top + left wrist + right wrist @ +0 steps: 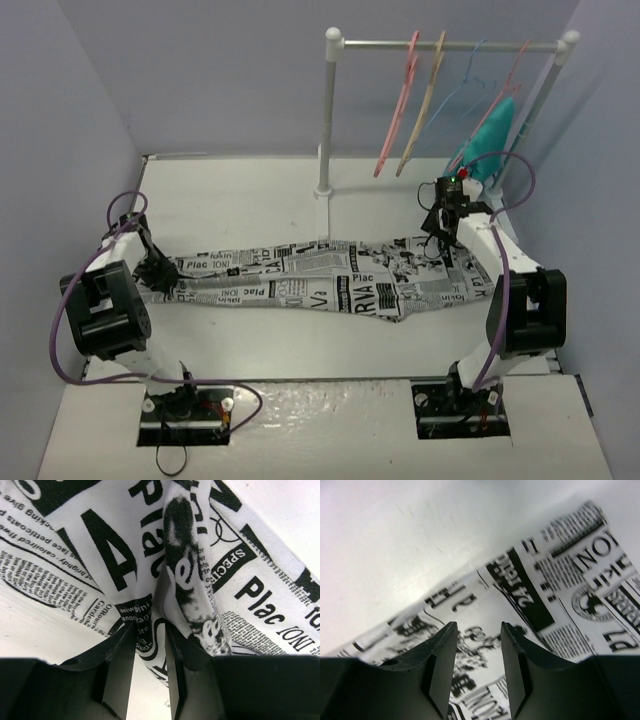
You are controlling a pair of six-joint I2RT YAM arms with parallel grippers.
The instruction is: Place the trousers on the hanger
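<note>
Left gripper (150,630) is closed down to a narrow gap on a raised fold of the long white fabric trousers (320,280) printed with black newspaper text. In its wrist view the creases run together between the two black fingers (120,670). How deep the fold sits cannot be seen, as the finger bases are cut off at the bottom edge.

The right gripper (478,627) has its jaws moderately apart and holds nothing. Printed cloth shows between and beyond them, but the view is blurred, so it is unclear whether the tips touch the fabric.

From above, the trousers lie stretched flat across the white table (240,200), with the left gripper at one end and the right gripper at the other. Both ends are partly covered by the arms.

The thick pink plastic hanger (393,115) hangs by its hook on the grey rail (450,45) at the back, well apart from the trousers. Just beside it hang a tan hanger (425,100), a thin blue wire hanger (470,85) and a teal garment (492,135), whose lower part is hidden behind the right arm.
</note>
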